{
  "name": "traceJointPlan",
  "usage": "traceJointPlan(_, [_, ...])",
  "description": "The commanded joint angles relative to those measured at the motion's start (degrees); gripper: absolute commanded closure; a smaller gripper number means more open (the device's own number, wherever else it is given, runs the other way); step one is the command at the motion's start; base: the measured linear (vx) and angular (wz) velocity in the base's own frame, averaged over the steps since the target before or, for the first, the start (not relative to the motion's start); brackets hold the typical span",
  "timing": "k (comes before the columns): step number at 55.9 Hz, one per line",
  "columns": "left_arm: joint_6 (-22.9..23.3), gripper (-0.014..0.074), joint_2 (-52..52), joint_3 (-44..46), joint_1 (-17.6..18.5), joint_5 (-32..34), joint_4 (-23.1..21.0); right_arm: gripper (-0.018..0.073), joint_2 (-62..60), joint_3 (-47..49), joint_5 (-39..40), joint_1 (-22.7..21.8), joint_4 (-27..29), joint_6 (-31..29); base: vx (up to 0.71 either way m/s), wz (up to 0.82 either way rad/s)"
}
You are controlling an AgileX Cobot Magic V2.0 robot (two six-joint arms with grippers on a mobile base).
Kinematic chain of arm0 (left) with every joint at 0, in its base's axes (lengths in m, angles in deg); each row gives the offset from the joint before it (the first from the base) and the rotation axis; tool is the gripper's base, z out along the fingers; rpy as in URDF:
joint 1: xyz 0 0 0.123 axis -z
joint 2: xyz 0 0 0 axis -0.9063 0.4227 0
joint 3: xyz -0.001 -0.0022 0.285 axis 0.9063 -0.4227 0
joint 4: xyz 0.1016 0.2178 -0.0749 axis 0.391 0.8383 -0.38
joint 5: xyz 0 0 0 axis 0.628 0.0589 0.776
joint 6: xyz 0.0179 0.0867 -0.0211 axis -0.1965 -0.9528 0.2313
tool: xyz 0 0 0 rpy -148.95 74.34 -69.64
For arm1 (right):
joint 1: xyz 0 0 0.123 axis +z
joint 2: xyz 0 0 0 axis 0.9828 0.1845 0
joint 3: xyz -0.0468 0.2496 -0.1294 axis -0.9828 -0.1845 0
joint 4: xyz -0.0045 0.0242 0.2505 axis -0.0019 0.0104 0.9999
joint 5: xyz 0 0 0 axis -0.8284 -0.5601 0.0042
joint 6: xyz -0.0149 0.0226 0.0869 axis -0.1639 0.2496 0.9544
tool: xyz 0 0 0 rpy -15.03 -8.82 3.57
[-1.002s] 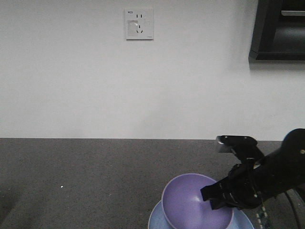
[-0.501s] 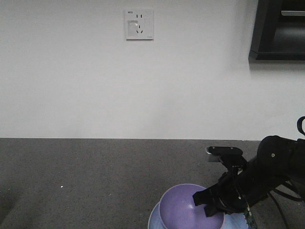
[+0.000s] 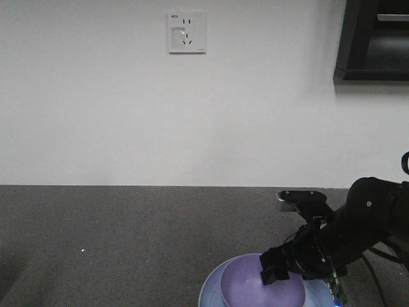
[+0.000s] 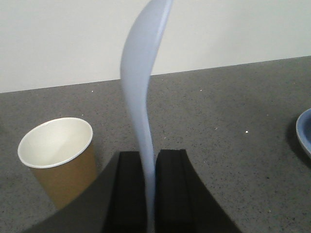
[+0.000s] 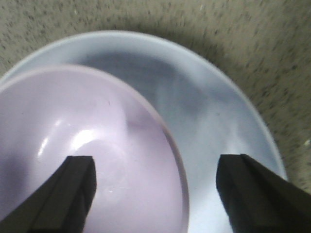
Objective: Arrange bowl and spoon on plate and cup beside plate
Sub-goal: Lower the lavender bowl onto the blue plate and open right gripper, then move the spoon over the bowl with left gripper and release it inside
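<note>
The right hand (image 5: 165, 194), spread wide, straddles the rim of the lavender bowl (image 5: 73, 145) on the blue plate (image 5: 218, 126), short of the table's (image 4: 218, 121) far edge. The left hand (image 4: 148, 189) clamps the spoon (image 4: 141, 87) upright near the paper cup (image 4: 58, 160). On withdrawal, the right hand could snag the rim and tip the bowl.

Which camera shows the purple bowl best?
The right wrist view: the bowl is close up, rim and inside clear. The front view catches only its upper part, behind the right claw. The left wrist view misses it.
</note>
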Motion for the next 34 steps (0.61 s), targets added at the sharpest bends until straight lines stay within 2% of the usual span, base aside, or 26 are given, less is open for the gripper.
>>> traceJointPlan(1, [0.47,0.0603,0.32,2.46,0.42,4.57,-1.14,-0.0045,-5.73,3.53,1.42,-0.06,-1.20,-0.49,0.00,0.00])
traceJointPlan(10, [-1.22,0.0600,2.72,8.45,0.42,-1.09,-3.57,-0.0013,-13.38,4.93,-1.94,-0.06,-3.26,-0.22,0.00,0.00])
traceJointPlan(13, [-4.95,0.0599,5.43,12.34,0.42,-3.85,-4.75,0.0019,-16.30,4.93,-2.96,-0.06,-3.76,0.00,0.00,0.00])
traceJointPlan(17, [-11.75,0.0598,9.32,17.27,0.47,-9.12,-7.39,0.0111,-20.34,4.93,-4.31,-0.06,-4.57,0.00,0.00,0.00])
traceJointPlan(21, [-17.36,0.0596,14.00,22.67,0.47,-13.62,-11.20,0.0242,-23.79,4.93,-5.19,-0.06,-5.39,0.18,0.00,0.00])
traceJointPlan(28, [-23.17,0.0596,22.27,29.83,0.99,-17.54,-19.02,0.0566,-30.22,1.84,-3.67,-0.06,-5.46,0.20,0.00,0.00])
traceJointPlan(34, [-27.29,0.0596,30.05,33.88,2.37,-20.16,-26.07,0.0573,-36.15,-4.30,-0.88,-0.06,-5.40,0.20,0.00,0.00])
